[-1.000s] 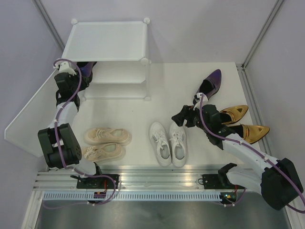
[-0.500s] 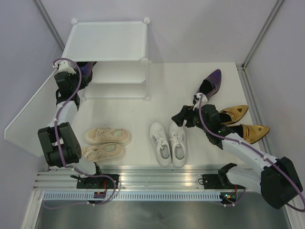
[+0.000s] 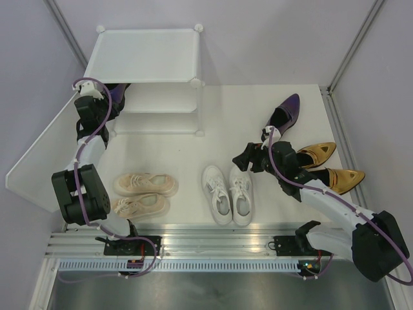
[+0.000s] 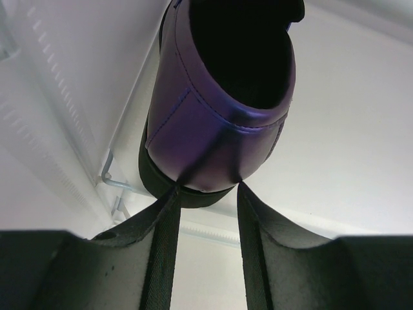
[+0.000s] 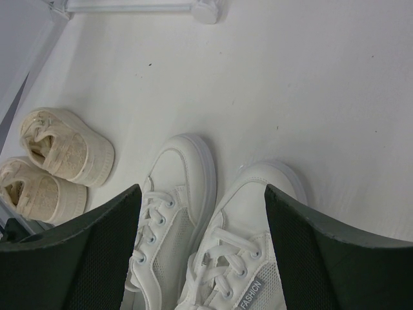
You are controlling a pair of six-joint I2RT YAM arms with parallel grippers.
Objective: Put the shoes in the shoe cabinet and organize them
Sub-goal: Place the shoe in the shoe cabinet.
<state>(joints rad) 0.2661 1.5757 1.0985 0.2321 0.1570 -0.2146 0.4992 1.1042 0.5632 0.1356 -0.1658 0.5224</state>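
Observation:
A glossy purple loafer [image 4: 219, 123] stands heel toward me at the left of the shoe cabinet's [image 3: 145, 55] upper compartment. My left gripper [image 3: 97, 108] [image 4: 208, 188] is partly open, fingertips against the back of its heel. The other purple loafer [image 3: 287, 111] lies at the right rear of the table. My right gripper [image 3: 248, 159] [image 5: 201, 190] hangs open just above the toes of the white sneakers [image 3: 229, 194] [image 5: 193, 219], touching neither. The beige sneakers [image 3: 143, 194] [image 5: 55, 165] sit front left. Both gold heels [image 3: 326, 165] lie at the right, partly behind the right arm.
The cabinet's white door panel [image 3: 45, 161] is swung open to the left, beside the left arm. The cabinet's wire frame and translucent wall [image 4: 58, 97] are close on the loafer's left. The arms' rail [image 3: 206, 248] runs along the near edge.

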